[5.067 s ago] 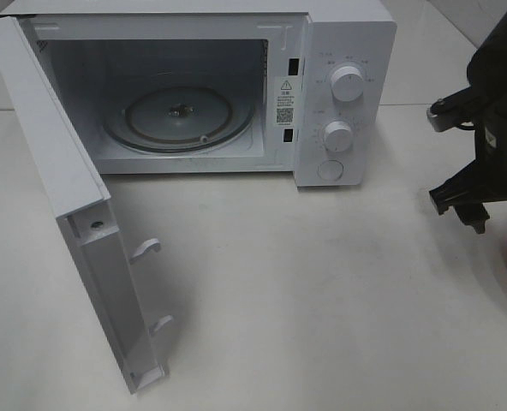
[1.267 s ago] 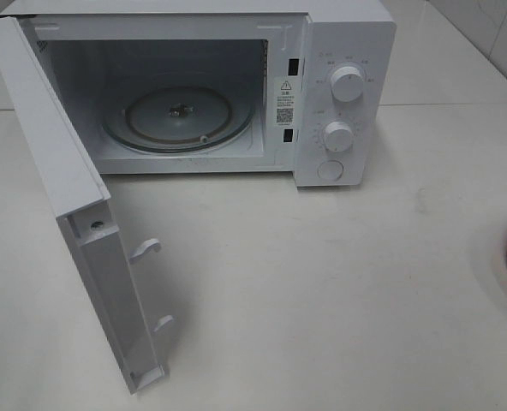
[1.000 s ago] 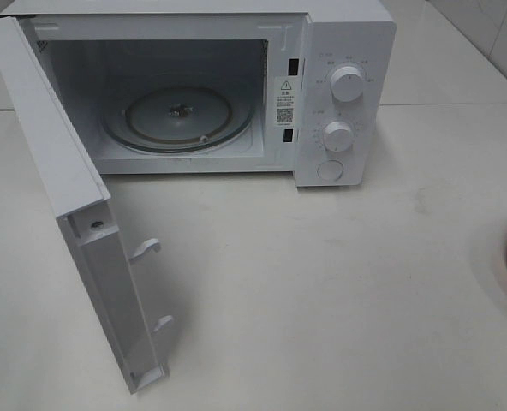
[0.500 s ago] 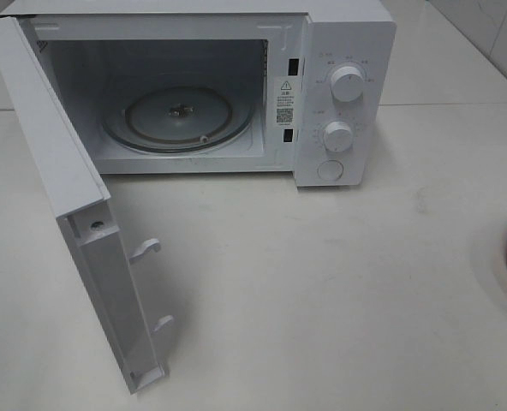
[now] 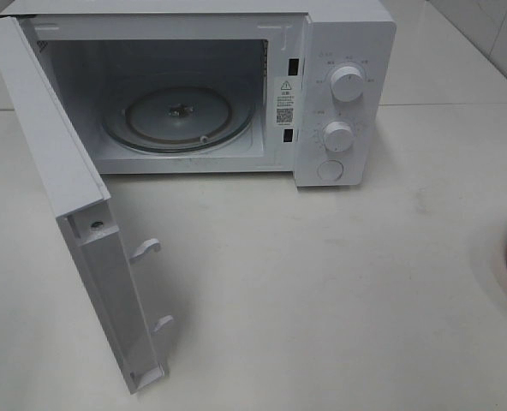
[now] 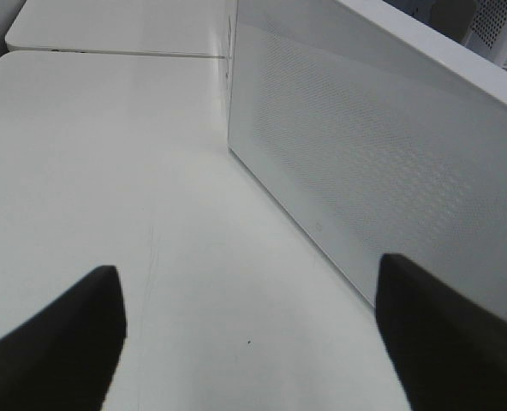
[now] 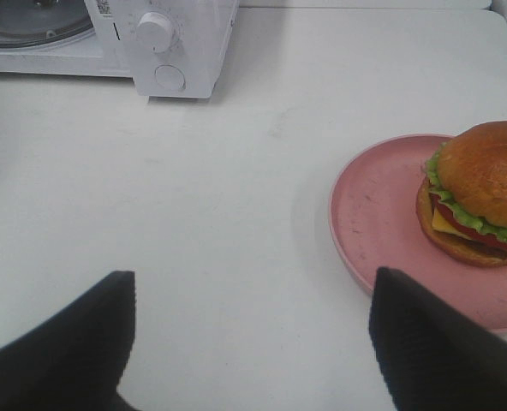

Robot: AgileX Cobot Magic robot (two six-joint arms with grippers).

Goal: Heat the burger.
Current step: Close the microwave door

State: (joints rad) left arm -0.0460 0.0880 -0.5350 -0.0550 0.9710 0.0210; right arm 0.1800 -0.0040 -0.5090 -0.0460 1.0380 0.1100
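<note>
Worktop (image 5: 339,282): white and matte, lying bare across the middle; a seam is running across it behind the microwave.
Microwave (image 5: 343,51): white, sitting at 12 o'clock in the high view, two knobs (image 5: 347,83) and a button on its right panel.
Door (image 5: 61,184): standing wide open, reaching toward 7 o'clock; glass turntable (image 5: 178,117) is showing inside the cavity.
Plate (image 7: 382,214): pink, sitting at 3 o'clock on the worktop, only its rim showing at the high view's edge.
Burger (image 7: 480,193): sitting on the plate's far side, well apart from the microwave.
Left gripper (image 6: 249,334): fingers (image 6: 61,342) are standing spread over bare worktop beside the door's outer face, pinching nothing.
Right gripper (image 7: 253,342): fingers (image 7: 442,342) are standing spread, pinching nothing; plate near one finger, burger untouched.
Room: pale tiled wall is showing at the high view's 1 o'clock corner.
</note>
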